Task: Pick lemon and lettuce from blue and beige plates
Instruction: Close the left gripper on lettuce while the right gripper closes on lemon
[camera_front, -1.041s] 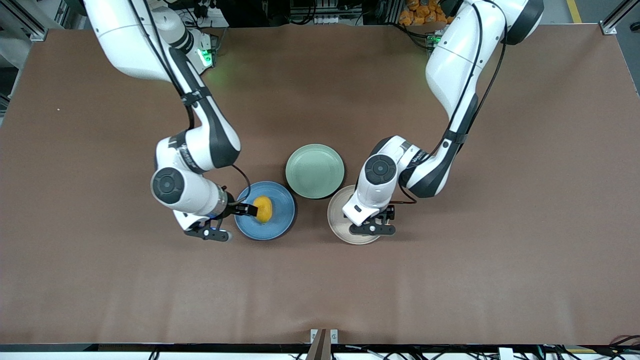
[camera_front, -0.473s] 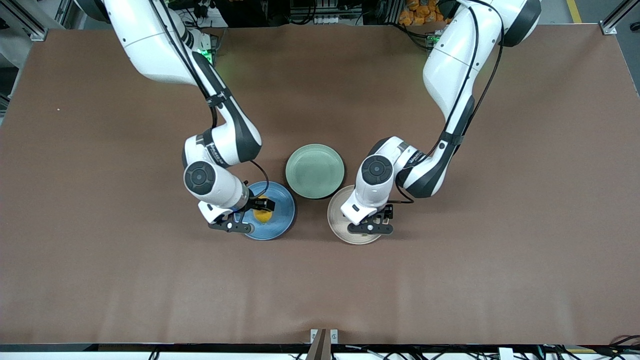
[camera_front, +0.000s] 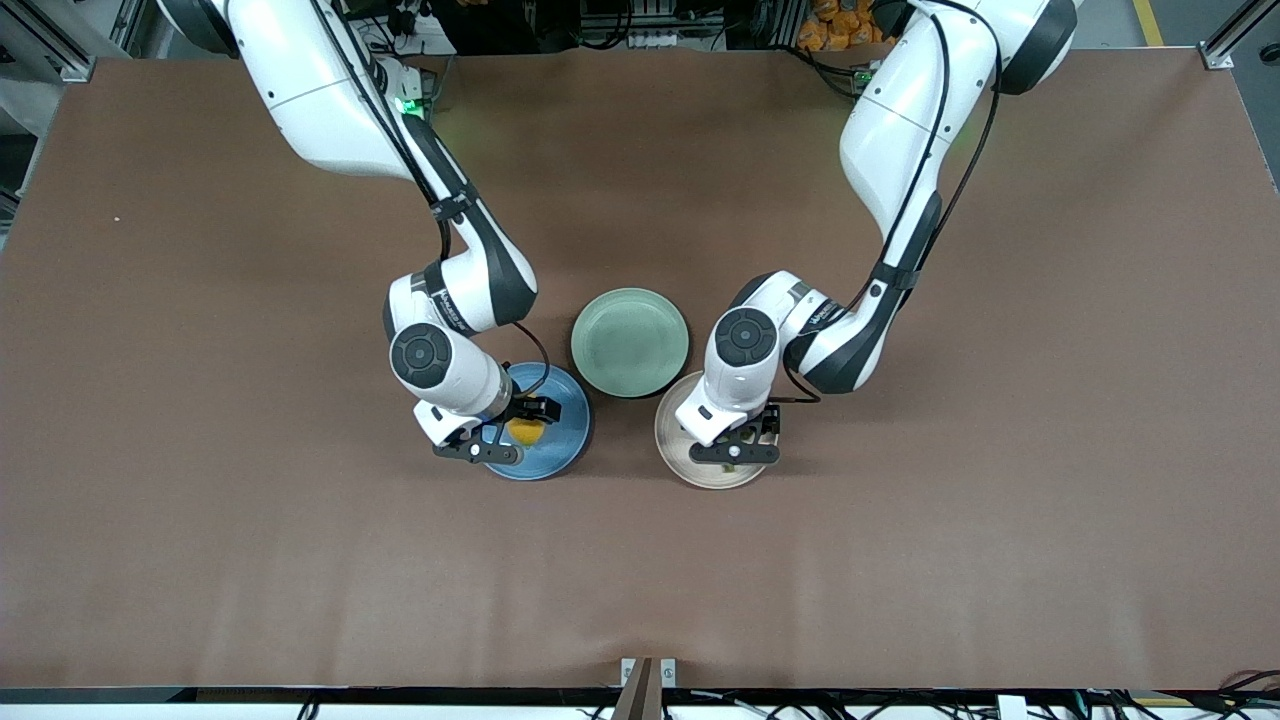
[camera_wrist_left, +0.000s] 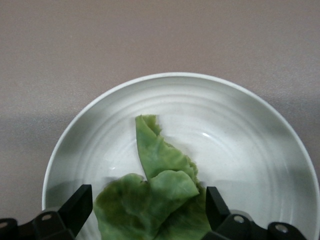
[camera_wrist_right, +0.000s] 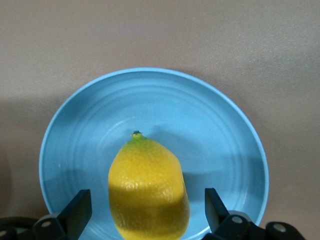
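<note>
You see three plates grouped mid-table; take the mint-green plate (camera_front: 629, 341) as your landmark. The blue plate (camera_front: 560, 415) lies just beside it, nearer the front camera and toward the right arm's end of the table. The beige plate (camera_front: 675, 440) lies just beside it too, likewise nearer the front camera but toward the left arm's end. The landmark sits between the two, a little farther from the camera than either.

Right arm: you find the right gripper (camera_front: 512, 428) low over the blue plate (camera_wrist_right: 150, 100), its fingers (camera_wrist_right: 77, 212) spread wide, one on each side of the lemon (camera_wrist_right: 148, 187). The lemon (camera_front: 525, 430) rests on the blue plate, its pointed green-tipped end aimed away from the gripper. In the right wrist view you see a gap between each finger and the fruit; nothing is pinched.

Left arm: you find the left gripper (camera_front: 745, 440) low over the beige plate (camera_wrist_left: 240, 115), its fingers (camera_wrist_left: 80, 207) also spread wide. The lettuce (camera_wrist_left: 155, 200) lies on that plate between the fingers, a wrinkled leaf with a narrower strip running out toward the plate's rim. Leaf edges reach close to both fingers; you cannot tell whether they touch. In the front view only a sliver of lettuce (camera_front: 731, 465) shows beneath the gripper.

Both plates sit flat on the brown table (camera_front: 900, 560).
</note>
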